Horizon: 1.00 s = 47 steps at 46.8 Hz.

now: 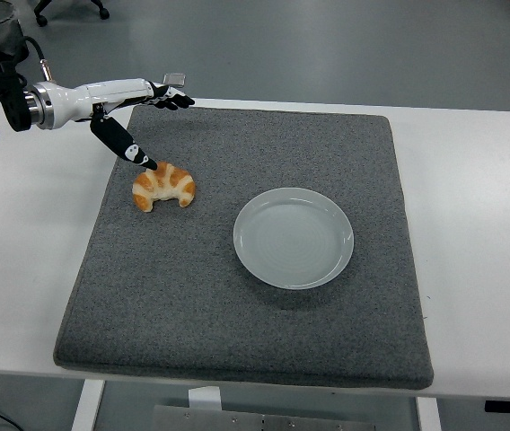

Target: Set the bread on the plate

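Observation:
A golden croissant (pixel 164 186) lies on the left part of the grey foam mat (pixel 246 305). To its right, near the mat's middle, sits an empty pale plate (pixel 294 237). My left hand (pixel 152 121) reaches in from the upper left, open, with its fingers stretched over the mat's far left edge and the thumb pointing down just above the croissant's left end. Nothing is held. The right arm is out of sight.
The mat covers most of the white table (pixel 479 233). A small clear container (pixel 174 80) stands at the table's far edge behind the hand. Grey floor lies beyond.

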{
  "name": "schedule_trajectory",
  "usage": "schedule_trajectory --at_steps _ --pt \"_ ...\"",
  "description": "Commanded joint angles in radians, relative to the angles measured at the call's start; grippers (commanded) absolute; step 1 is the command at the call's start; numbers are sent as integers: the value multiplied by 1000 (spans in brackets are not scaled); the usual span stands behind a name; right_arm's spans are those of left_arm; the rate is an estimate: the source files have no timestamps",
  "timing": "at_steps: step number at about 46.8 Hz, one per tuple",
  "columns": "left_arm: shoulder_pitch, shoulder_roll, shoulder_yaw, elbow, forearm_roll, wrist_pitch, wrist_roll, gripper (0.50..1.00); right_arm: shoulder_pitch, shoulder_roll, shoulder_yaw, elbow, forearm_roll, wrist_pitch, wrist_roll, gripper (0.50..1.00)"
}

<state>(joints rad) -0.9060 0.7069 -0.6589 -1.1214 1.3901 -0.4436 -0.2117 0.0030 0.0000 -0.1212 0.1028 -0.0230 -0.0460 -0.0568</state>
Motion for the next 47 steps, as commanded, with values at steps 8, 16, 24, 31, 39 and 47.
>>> schedule_trajectory --at_steps 8,16,24,31,39,47 --pt "27 -4 1 -20 127 6 -3 1000 0 0 0 0 0 0 0 938" --pt "52 -12 -1 -26 132 13 -8 1000 0 0 0 0 0 0 0 938" --pt "82 -58 -1 -14 132 68 -9 1000 0 0 0 0 0 0 0 938" --pt "130 -72 -1 -8 135 131 -23 1000 0 0 0 0 0 0 0 938" --pt "156 -118 -1 57 138 186 -43 1000 0 0 0 0 0 0 0 938" --pt "156 -139 1 112 138 201 -67 1000 0 0 0 0 0 0 0 938"
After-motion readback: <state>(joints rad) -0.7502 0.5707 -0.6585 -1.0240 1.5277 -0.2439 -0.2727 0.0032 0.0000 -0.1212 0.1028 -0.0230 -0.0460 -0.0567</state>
